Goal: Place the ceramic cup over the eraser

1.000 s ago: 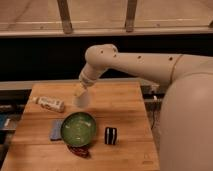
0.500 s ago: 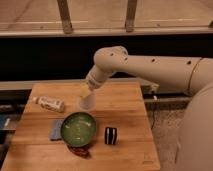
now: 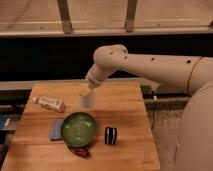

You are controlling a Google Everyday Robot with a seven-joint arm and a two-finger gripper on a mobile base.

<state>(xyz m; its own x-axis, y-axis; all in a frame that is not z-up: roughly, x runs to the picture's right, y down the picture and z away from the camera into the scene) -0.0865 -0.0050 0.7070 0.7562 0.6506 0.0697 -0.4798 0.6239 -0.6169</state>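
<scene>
Whitish ceramic cup (image 3: 87,101) is pinched at its rim in my gripper (image 3: 85,91), fingers pressed together on it, well above the wooden table (image 3: 125,105), just behind the green bowl (image 3: 78,128) and right of the white labelled bottle (image 3: 50,103). My arm (image 3: 150,65) reaches in from the right roughly level, bends at the joint, and angles the wrist down-left to the cup. Striped black eraser (image 3: 110,135) stands apart, front-right of the cup and beside the bowl; blue pad (image 3: 55,129) at the bowl's left, dark red object (image 3: 79,151) at its front edge.
</scene>
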